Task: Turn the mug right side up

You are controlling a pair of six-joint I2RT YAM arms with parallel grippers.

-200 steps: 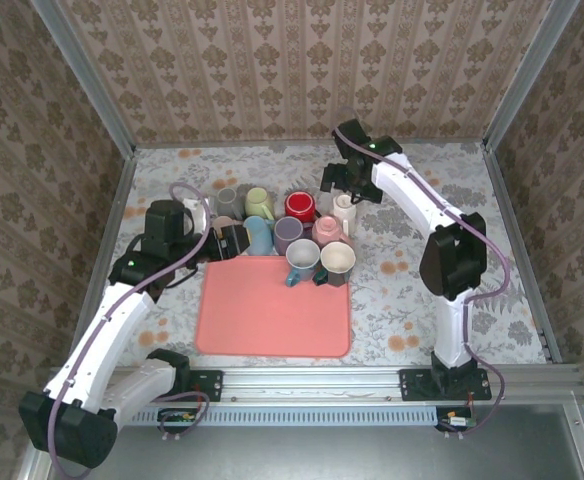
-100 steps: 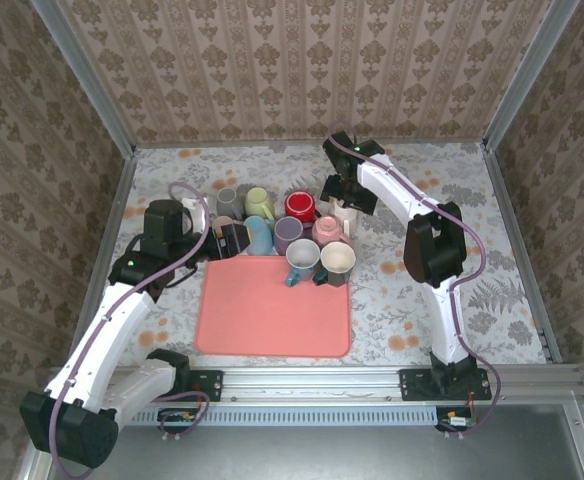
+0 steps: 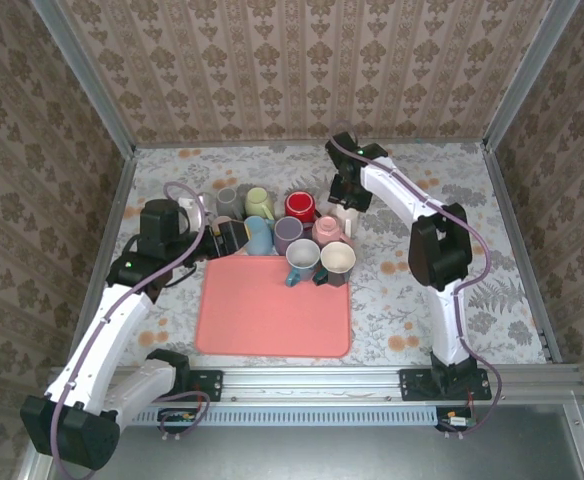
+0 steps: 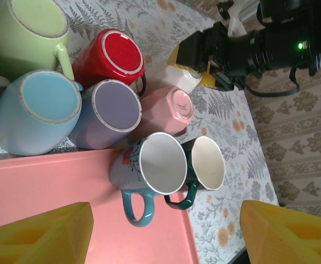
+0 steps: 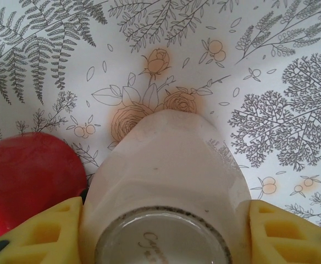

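The cream mug [image 5: 163, 165] stands upside down on the flowered cloth, its base ring with script facing my right wrist camera. My right gripper [image 5: 163, 234] has come down over it, with a yellow fingertip [image 5: 45, 231] pressed against each side of the mug. From above, the right gripper [image 3: 344, 198] sits on that mug [image 3: 345, 214] at the back right of the mug cluster. The left wrist view shows the cream mug [image 4: 185, 78] under the black gripper. My left gripper [image 3: 234, 238] hovers open and empty at the tray's far left corner.
Several other mugs crowd beside it: red [image 3: 300, 206], pink [image 3: 327, 230], purple [image 3: 288, 233], light blue [image 3: 259, 235], green [image 3: 259, 203], grey [image 3: 227, 200]. A teal floral mug [image 4: 149, 165] and a dark green mug [image 4: 207, 162] stand upright at the pink tray's [image 3: 272, 320] far edge.
The right arm came down over the cream mug and its jaws narrowed onto the mug's sides. The left arm barely shifted.
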